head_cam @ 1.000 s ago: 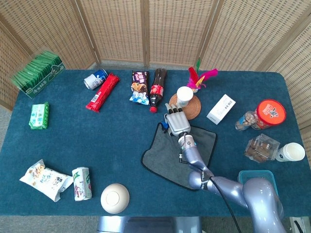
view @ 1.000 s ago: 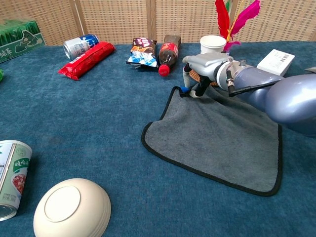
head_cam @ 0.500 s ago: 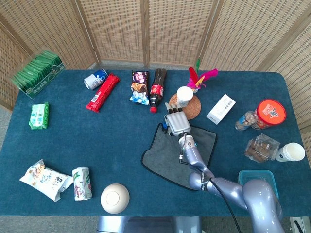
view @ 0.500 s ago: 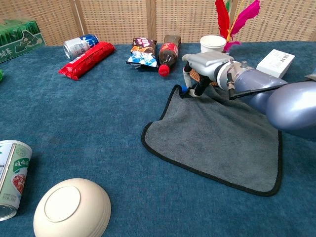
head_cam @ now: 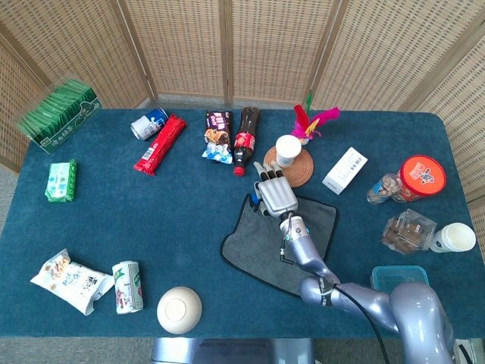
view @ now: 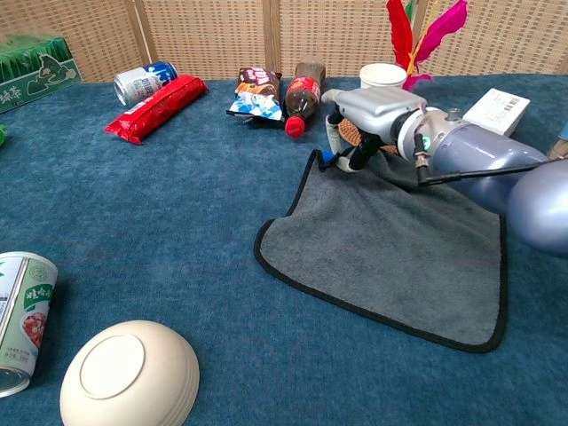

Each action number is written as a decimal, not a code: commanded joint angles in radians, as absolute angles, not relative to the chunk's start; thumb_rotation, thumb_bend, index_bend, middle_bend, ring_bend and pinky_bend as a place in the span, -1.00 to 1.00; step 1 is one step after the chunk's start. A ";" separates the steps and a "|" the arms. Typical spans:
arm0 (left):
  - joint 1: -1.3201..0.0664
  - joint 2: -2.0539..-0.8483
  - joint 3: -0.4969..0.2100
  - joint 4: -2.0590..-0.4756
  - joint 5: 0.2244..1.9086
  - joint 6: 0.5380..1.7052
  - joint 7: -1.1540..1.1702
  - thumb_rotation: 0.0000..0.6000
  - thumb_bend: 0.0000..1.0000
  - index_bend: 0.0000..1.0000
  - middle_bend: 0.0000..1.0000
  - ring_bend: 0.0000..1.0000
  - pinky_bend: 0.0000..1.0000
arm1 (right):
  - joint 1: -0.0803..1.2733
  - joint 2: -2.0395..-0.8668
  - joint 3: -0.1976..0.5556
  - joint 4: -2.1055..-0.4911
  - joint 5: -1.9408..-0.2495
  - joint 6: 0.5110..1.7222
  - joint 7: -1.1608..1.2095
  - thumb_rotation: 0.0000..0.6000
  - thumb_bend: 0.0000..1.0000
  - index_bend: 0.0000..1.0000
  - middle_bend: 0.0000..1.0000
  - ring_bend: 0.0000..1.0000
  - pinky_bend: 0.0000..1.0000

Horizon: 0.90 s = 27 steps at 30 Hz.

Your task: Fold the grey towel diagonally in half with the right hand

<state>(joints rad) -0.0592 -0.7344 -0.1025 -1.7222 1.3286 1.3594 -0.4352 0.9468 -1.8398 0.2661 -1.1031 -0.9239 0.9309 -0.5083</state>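
Observation:
The grey towel [head_cam: 267, 252] with black edging lies flat on the blue table right of centre; it also shows in the chest view as the towel [view: 390, 253]. My right hand [head_cam: 276, 196] is over its far left corner. In the chest view the right hand [view: 371, 111] has its fingers curled down onto that corner, pinching it, and the corner stands slightly off the table. The rest of the towel lies spread out. My left hand shows in neither view.
Just beyond the hand stand a cola bottle [view: 302, 93], a paper cup [view: 382, 78] on a woven coaster, and pink feathers [view: 426, 31]. A white box [view: 499, 110] lies at the right. A white bowl [view: 129, 373] and a can [view: 22, 315] sit near the front left.
The right hand has risen a little and shifted slightly toward me, drawing the towel's far left corner up with it. The rest of the towel has not moved.

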 commanded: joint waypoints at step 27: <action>-0.073 -0.741 -0.099 -1.732 1.332 1.343 -0.407 1.00 -0.65 -0.88 -1.00 -1.00 -1.00 | 0.760 -1.523 0.118 -1.662 -1.131 1.051 -0.463 1.00 -0.06 0.51 -1.00 -1.00 -1.00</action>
<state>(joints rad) -0.0728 -0.7405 -0.0989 -1.7323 1.3320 1.3437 -0.4073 0.7679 -1.5298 0.1282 -1.6522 -1.1187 1.0499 -0.4691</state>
